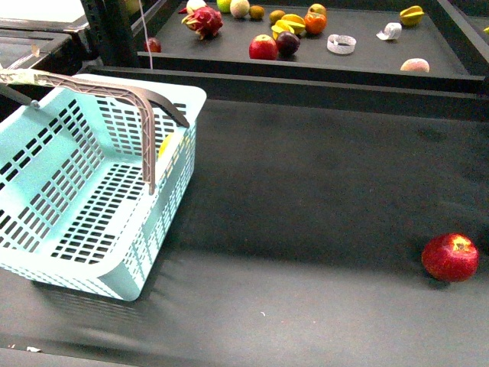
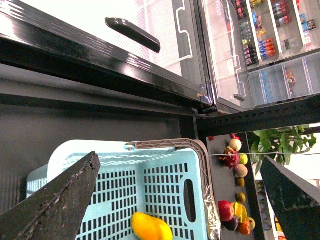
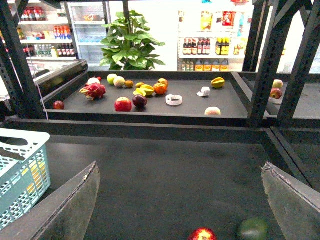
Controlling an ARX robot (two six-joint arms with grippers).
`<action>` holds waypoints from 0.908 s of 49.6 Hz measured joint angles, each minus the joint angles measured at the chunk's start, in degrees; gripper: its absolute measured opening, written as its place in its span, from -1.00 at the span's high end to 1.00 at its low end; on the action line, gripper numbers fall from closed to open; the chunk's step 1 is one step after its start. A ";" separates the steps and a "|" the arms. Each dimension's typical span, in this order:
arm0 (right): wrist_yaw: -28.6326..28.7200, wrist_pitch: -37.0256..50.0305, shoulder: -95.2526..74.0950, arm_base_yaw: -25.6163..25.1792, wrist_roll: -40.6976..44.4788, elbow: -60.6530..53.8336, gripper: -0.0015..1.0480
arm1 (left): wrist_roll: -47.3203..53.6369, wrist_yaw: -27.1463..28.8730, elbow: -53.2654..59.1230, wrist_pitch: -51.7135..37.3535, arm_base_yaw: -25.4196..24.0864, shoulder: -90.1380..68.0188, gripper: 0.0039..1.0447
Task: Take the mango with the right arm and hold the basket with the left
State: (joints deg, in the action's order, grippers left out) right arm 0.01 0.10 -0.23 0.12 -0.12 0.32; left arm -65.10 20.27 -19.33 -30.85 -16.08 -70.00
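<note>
Basket (image 1: pixel 84 206) tilted at table's (image 1: pixel 306 199) left, handle up; mango (image 2: pixel 150 227) inside against its far wall. Left claw (image 2: pixel 175 200) spread open above basket, gripping nothing. Right claw (image 3: pixel 180 200) open, empty over table; apple (image 1: pixel 451 257) near-right.

I could read no text anywhere. The bottles and packets on the shop shelves (image 3: pixel 207 47) in the right wrist view carried labels, but they were too small and blurred for me to make out a word or number. The same held for the drinks in the glass-door cooler (image 2: pixel 260 45) seen from the left wrist. The basket (image 1: pixel 84 191) bore no lettering that I could see.
</note>
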 joint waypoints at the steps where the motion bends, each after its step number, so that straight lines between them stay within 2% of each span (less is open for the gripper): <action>1: 0.00 0.00 0.00 0.00 0.00 0.00 -0.84 | 0.48 -0.15 0.26 0.87 -0.42 1.09 -0.85; 5: 0.00 0.00 0.00 0.00 0.00 0.00 -0.84 | 3.63 -1.16 1.38 4.68 -1.88 6.56 -0.85; 17: 0.00 0.00 0.00 0.00 0.00 0.00 -0.84 | 6.25 -2.05 1.55 4.72 -2.29 8.41 -0.85; 18: 0.02 0.00 0.00 0.00 0.00 0.00 -0.84 | 8.74 -5.60 2.21 2.51 -3.15 7.74 -0.80; 19: 0.04 0.00 0.00 0.00 0.00 0.00 -0.84 | 13.60 -13.90 4.00 -3.78 -4.63 6.82 -0.70; 20: 0.04 0.00 0.00 0.00 0.00 0.00 -0.84 | 17.51 -18.97 5.35 -7.98 -5.11 6.40 -0.63; 23: -0.02 0.00 0.00 0.00 0.00 0.00 -0.84 | 37.18 -35.43 10.34 -19.26 -4.24 7.78 -0.32; 24: 0.02 0.00 -0.02 0.00 0.00 0.00 -0.84 | 42.38 -37.11 10.78 -19.63 -3.56 8.79 -0.25; 26: 0.13 0.00 -0.02 0.00 0.02 0.00 -0.84 | 49.24 -37.97 11.56 -19.52 -2.08 10.95 -0.11; 30: 0.07 0.00 0.00 0.00 0.00 0.00 -0.84 | 57.35 -35.69 13.44 -18.36 -0.11 14.40 0.17; 34: 0.00 0.00 0.00 0.00 0.00 0.00 -0.84 | 60.98 -33.77 15.91 -19.89 1.90 15.89 0.45; 41: 0.07 0.00 0.00 0.00 0.00 0.00 -0.84 | 63.30 -30.75 17.79 -14.51 5.18 21.99 0.93; 45: 0.07 0.00 0.00 0.00 0.00 0.00 -0.84 | 63.84 -29.05 18.01 -11.23 6.54 26.16 0.96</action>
State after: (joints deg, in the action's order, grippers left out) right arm 0.08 0.10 -0.23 0.12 -0.12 0.32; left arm -1.26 -8.78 -1.32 -42.09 -9.54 -43.83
